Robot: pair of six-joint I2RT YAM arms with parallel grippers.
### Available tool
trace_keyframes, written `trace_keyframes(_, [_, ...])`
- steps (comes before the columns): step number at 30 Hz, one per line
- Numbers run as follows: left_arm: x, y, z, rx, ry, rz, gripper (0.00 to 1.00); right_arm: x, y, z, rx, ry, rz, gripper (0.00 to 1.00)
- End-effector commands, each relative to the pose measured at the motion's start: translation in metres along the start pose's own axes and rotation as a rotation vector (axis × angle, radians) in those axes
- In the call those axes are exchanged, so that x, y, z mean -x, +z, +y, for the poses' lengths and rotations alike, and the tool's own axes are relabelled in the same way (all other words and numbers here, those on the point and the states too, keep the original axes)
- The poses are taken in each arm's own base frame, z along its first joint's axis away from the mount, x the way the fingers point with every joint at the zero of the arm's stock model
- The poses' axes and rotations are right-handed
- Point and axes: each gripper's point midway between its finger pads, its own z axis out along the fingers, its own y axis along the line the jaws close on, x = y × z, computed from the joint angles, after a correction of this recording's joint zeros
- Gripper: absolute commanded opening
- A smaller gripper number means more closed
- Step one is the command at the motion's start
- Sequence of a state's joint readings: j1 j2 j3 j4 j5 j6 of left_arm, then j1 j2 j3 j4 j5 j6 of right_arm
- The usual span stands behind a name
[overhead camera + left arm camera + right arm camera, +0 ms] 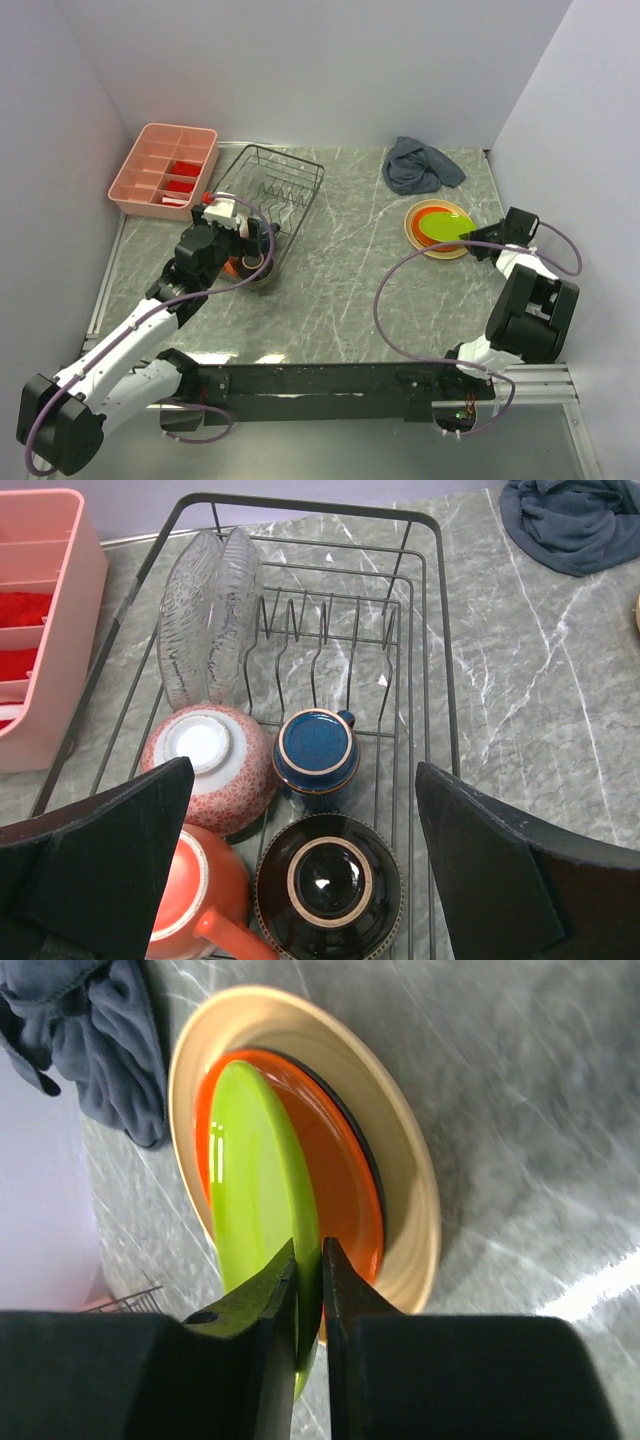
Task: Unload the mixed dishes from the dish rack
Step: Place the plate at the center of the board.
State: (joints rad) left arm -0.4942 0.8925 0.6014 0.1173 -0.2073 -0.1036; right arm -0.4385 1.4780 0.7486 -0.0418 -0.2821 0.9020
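Observation:
The black wire dish rack holds an upturned pinkish bowl, a small dark blue cup, an upturned dark brown bowl and an orange mug. My left gripper hovers wide open above these, over the rack's near end. At the right, the tan-yellow plate with an orange plate on it lies on the table. The lime green plate leans tilted into it. My right gripper has this plate's rim pinched between its fingers.
Two clear ribbed glass plates stand on edge at the rack's far left. A pink compartment tray sits left of the rack. A crumpled grey-blue cloth lies behind the plates. White walls close in the back and sides.

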Motion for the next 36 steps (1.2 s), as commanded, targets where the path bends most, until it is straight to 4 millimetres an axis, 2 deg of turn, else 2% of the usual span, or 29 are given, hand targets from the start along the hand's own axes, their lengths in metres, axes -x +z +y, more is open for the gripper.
trace_keyframes(1, [0.018,0.000,-0.002,-0.013,0.000,-0.069,0.99,0.013,0.003,0.019,0.026,-0.076,-0.002,0.26])
trace_keyframes(7, [0.018,0.000,-0.003,-0.020,-0.002,-0.070,0.99,0.004,0.005,0.005,-0.048,-0.153,0.061,0.46])
trace_keyframes(16, [0.017,0.000,-0.005,-0.032,0.002,-0.067,0.99,0.001,-0.004,-0.001,-0.158,-0.305,0.069,0.61])
trace_keyframes(24, [0.019,-0.001,-0.006,-0.036,0.001,-0.075,1.00,-0.009,0.001,0.018,-0.161,-0.395,0.101,0.65])
trace_keyframes(27, [0.018,-0.002,-0.006,-0.039,-0.005,-0.073,0.99,-0.011,-0.007,0.026,-0.154,-0.423,0.086,0.66])
trace_keyframes(33, [0.011,0.003,-0.015,-0.074,-0.049,-0.029,0.99,-0.030,-0.040,0.058,-0.081,-0.538,0.046,0.76])
trace_keyframes(34, [0.009,0.005,-0.018,-0.078,-0.064,-0.010,0.99,-0.038,-0.051,0.069,-0.041,-0.574,0.040,0.78])
trace_keyframes(36, [0.010,0.009,-0.021,-0.085,-0.071,0.011,0.99,-0.049,-0.061,0.075,0.000,-0.603,0.043,0.79])
